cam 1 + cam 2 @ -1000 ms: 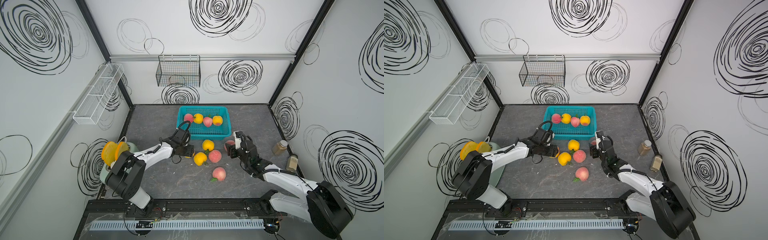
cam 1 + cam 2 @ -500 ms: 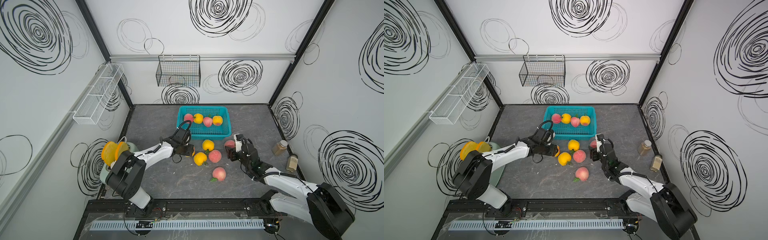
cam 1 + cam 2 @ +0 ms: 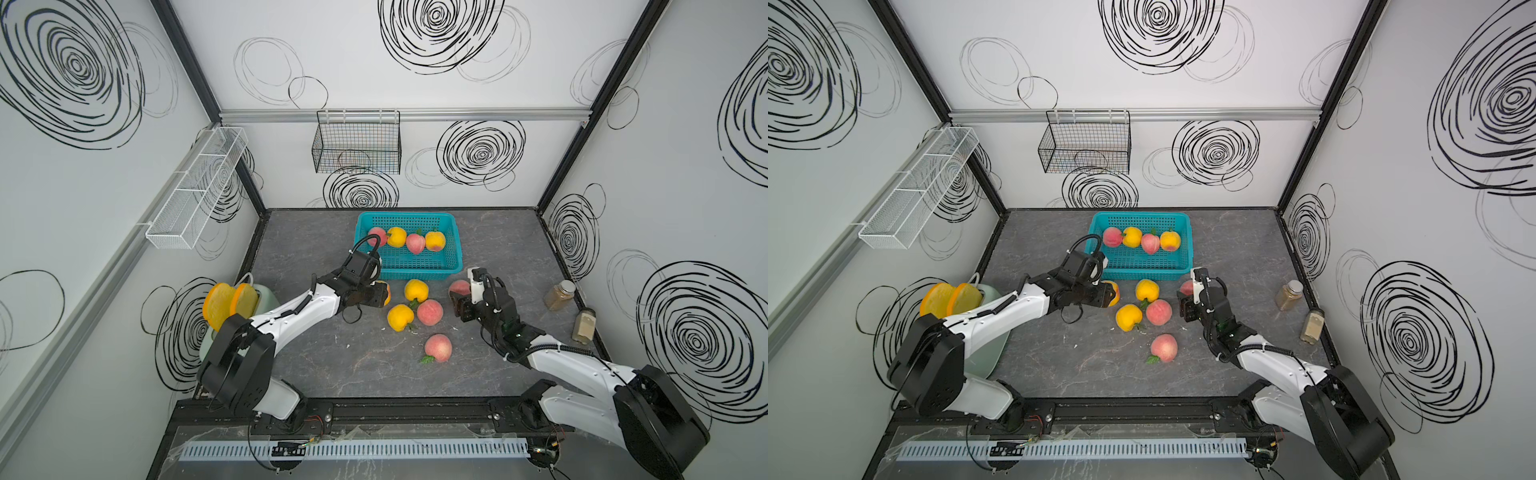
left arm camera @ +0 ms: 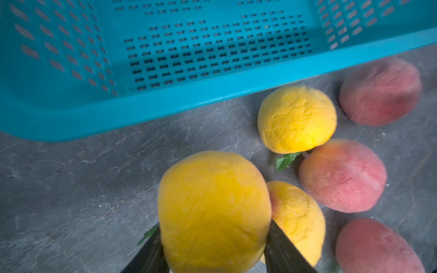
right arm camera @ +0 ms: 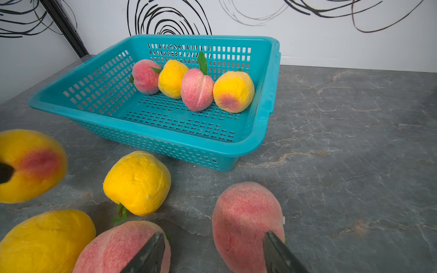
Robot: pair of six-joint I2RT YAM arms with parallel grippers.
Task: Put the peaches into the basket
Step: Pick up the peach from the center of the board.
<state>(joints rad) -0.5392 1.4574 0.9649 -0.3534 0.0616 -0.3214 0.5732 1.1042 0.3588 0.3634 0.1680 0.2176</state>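
A grey marbled tabletop (image 3: 332,374) carries everything. At its far middle stands the teal-blue rectangular plastic basket with perforated walls (image 3: 415,274). It holds four round toy peaches (image 3: 415,243) in a row along its back wall, two pink-red and two yellow-orange, and the near half of its floor is bare. The left gripper (image 4: 214,227) sits just outside the basket's near corner on its own side. Its fingers are clenched on a yellow-orange peach with a red blush (image 4: 212,196), both pressed into the fruit's sides; whether the fruit is clear of the table I cannot tell. The right gripper (image 5: 214,233) is low by the opposite near corner, its jaws parted around a pink-red peach (image 5: 246,212). That peach rests on the table nearer one finger and is not yet gripped. Between the two grippers four more lie loose on the table. A plain yellow-orange peach (image 3: 416,289) is near the basket's front wall. A second yellow one (image 3: 400,318) lies just beside a pink one (image 3: 429,312), and a lone pink peach (image 3: 438,348) lies apart, nearer the front edge. As I judge it, four of ten are home, rather less than half. One is in hand and needs carrying over the rim, one is about to be grasped, and four are untouched.
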